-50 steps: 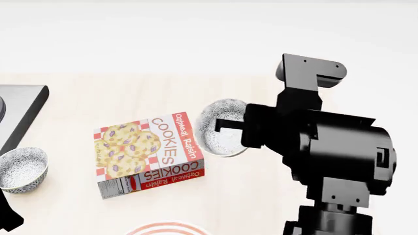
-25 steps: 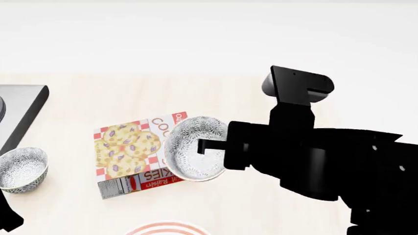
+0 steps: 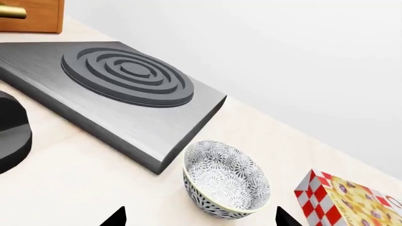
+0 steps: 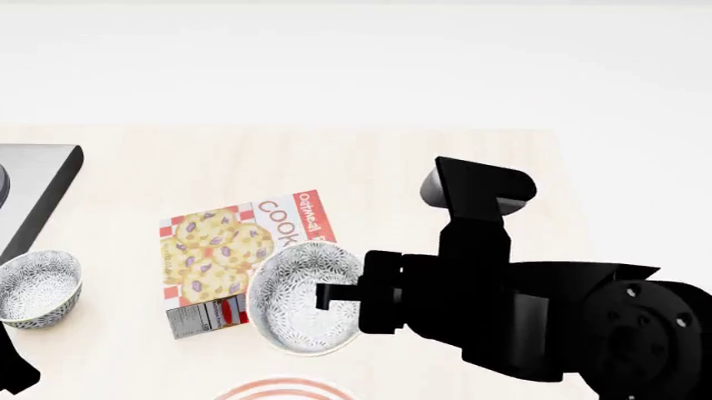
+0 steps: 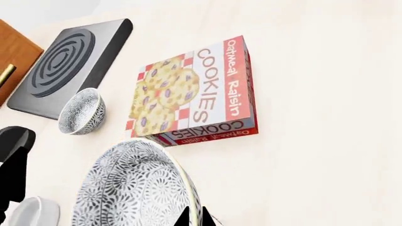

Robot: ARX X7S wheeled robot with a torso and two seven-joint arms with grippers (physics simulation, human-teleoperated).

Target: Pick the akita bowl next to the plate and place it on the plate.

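Observation:
My right gripper [image 4: 330, 297] is shut on the rim of an akita bowl [image 4: 298, 302] with a grey-black speckled pattern. It holds the bowl tilted in the air over the near right corner of the cookie box. In the right wrist view the fingertips [image 5: 182, 217] pinch the bowl's wall [image 5: 132, 188]. The plate [image 4: 276, 390] shows only as red rings at the near edge, just below the held bowl. A second identical bowl [image 4: 39, 287] sits at the left. My left gripper [image 3: 201, 221] is open in front of that bowl [image 3: 226, 179] and does not touch it.
A cookie box [image 4: 217, 254] lies flat between the two bowls. A grey stove plate [image 3: 125, 75] stands at the left behind the second bowl, with a wooden cabinet [image 3: 31, 16] beyond it. A black round object [image 3: 12, 136] sits near the stove.
My right gripper has carried the bowl left and toward the near edge, from beside the cookie box to over its near corner, closer to the plate. The left side is unchanged.

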